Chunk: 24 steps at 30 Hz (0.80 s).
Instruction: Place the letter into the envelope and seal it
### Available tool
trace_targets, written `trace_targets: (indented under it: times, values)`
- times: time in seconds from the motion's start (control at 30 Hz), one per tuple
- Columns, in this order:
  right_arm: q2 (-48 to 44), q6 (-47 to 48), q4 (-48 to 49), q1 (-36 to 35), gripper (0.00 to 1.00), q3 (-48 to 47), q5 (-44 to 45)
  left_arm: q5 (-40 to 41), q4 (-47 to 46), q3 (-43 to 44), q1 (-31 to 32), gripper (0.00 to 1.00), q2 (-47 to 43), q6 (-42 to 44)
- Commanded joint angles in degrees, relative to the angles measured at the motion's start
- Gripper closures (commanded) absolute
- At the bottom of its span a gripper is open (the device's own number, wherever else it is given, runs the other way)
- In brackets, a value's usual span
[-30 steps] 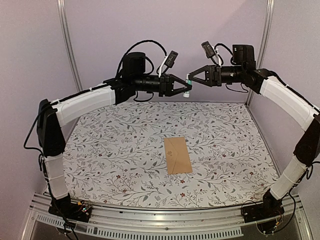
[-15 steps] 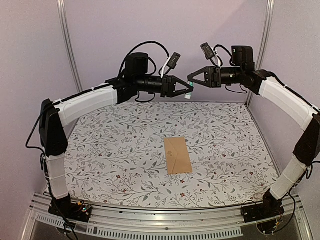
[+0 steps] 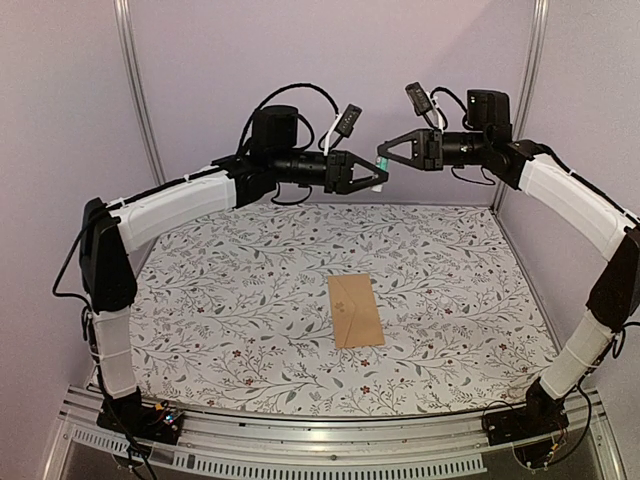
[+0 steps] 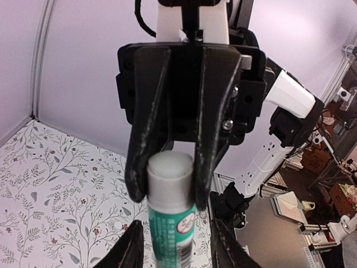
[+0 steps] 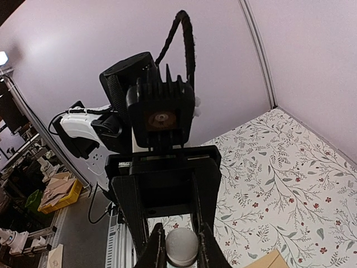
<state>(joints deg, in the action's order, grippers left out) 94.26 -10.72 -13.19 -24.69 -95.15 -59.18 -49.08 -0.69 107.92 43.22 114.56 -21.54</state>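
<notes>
Since earlier, the left hand (image 4: 177,249) was opened partway; the glue stick (image 4: 171,220), clamped only at its white end by the right hand (image 5: 181,252), could be dropped

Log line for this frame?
glue stick: mid-air | right gripper: shut on its cap | left gripper: open | envelope: flat on table | letter: not visible

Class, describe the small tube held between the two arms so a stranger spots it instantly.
Look high over the floral-print table, where the two arms meet. Between their black fingers sits a small green-labelled tube with a round white cap, the only colour there.
</notes>
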Motion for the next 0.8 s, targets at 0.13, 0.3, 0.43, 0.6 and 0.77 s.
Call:
trace_targets:
  times: [0.13,0.3,0.43,0.6,0.77]
  values:
    - [-1.1,-3.5,3.5,0.6,0.94,0.6,2.8,0.0,-1.7,-1.0,0.6,0.65,0.5,-1.5]
    - [-1.1,-3.6,3.6,0.6,0.94,0.7,2.8,-0.1,-1.8,-0.7,0.5,0.72,0.9,-1.6]
    - [-1.1,-3.6,3.7,0.6,0.94,1.2,2.8,-0.2,-1.8,-0.7,0.5,0.79,1.0,-1.6]
    - [-1.2,-3.6,3.7,0.6,0.9,1.5,3.4,-0.1,-1.6,-0.7,0.3,0.85,1.2,-1.4]
    - [-1.3,-3.5,3.7,1.6,0.72,0.7,4.0,-0.1,-1.2,-0.9,0.1,0.88,1.5,-1.2]
